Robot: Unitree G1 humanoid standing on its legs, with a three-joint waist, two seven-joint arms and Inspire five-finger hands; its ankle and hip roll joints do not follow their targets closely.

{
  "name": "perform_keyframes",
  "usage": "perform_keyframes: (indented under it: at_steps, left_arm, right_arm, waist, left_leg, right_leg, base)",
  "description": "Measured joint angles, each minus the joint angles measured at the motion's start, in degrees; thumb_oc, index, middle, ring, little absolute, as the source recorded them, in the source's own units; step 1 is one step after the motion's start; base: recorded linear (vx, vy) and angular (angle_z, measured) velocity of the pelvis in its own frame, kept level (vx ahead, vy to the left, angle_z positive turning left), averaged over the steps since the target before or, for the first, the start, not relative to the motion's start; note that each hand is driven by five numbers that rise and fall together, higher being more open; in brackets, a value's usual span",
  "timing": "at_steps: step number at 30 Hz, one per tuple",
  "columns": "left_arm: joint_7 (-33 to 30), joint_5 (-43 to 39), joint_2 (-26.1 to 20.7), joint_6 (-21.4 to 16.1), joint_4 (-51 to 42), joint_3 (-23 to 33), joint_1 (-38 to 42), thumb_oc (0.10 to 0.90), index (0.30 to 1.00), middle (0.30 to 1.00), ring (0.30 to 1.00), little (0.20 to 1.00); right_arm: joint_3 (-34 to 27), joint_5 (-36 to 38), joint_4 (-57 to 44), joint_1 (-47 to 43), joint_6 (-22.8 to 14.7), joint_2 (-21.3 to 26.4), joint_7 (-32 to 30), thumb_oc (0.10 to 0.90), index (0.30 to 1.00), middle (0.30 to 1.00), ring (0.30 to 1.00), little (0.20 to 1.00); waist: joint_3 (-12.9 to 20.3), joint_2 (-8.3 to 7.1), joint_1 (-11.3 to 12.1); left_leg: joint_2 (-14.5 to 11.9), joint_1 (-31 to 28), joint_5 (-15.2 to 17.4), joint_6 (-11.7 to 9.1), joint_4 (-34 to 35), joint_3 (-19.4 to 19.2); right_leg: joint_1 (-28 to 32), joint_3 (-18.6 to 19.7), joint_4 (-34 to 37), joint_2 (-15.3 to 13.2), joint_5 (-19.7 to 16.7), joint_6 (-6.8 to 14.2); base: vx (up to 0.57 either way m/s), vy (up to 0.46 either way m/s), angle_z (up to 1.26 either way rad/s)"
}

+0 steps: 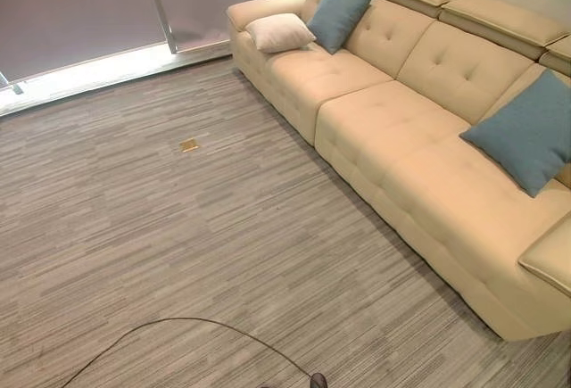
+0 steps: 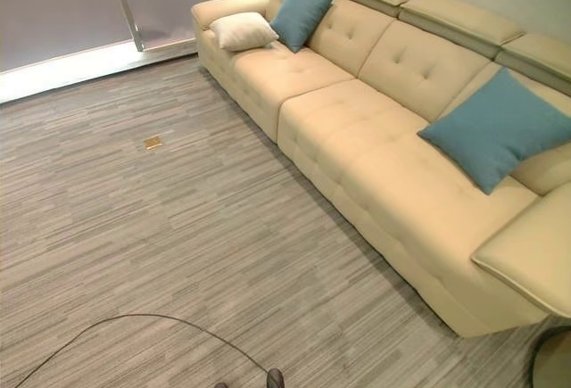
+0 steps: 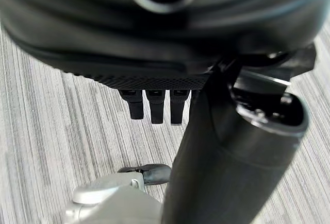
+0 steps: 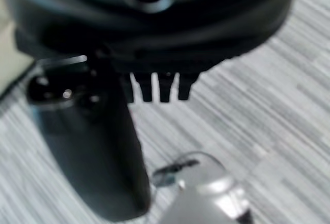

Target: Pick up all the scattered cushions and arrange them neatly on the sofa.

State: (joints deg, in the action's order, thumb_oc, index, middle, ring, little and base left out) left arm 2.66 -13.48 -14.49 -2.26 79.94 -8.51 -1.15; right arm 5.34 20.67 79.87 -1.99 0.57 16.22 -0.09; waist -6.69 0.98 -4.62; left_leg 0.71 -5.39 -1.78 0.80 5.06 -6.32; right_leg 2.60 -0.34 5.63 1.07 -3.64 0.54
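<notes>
A long cream sofa (image 1: 419,138) runs along the right side. On its far end a cream cushion (image 1: 279,32) lies by the armrest, and a teal cushion (image 1: 338,16) leans upright on the backrest beside it. Another teal cushion (image 2: 495,128) leans on the backrest at the near end. My left hand (image 3: 154,105) hangs over the striped carpet with straight fingers and holds nothing. My right hand (image 4: 157,87) hangs the same way over the carpet, fingers straight and empty.
Grey striped carpet (image 1: 178,245) spreads to the left of the sofa. A small brass floor plate (image 1: 188,144) sits in it. A window with a pale sill (image 1: 98,71) lines the far wall.
</notes>
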Motion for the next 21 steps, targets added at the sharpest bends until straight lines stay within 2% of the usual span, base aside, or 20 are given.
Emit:
perform_keyframes:
  at_steps: [5, 21]
  left_arm:
    - [-0.9, 3.5, 0.0, 0.0, -1.4, -0.3, 0.4, 0.8, 0.9, 0.9, 0.9, 0.9]
    - [-1.1, 2.8, -0.7, 0.1, -1.4, 0.1, 1.5, 0.8, 0.9, 0.9, 0.9, 0.9]
  right_arm:
    - [1.0, -3.1, -2.0, -0.5, 0.0, 0.1, -0.1, 0.8, 0.9, 0.9, 0.9, 0.9]
    - [10.0, -13.9, -4.4, -1.9, -0.2, -0.9, -0.1, 0.8, 0.9, 0.9, 0.9, 0.9]
  waist:
    - [0.1, 0.0, 0.3]
    - [-1.4, -1.2, 1.1]
  left_leg:
    - [0.0, 0.0, 0.0, 0.0, 0.0, 0.1]
    - [0.0, 0.6, -0.2, -0.3, 0.0, 2.1]
  right_leg:
    - [0.1, -0.1, 0.0, 0.0, 0.0, 0.0]
    - [0.1, -1.9, 0.0, -0.1, 0.3, 0.0]
  base:
    - [0.0, 0.0, 0.0]
    - [0.01, -0.039, 0.06]
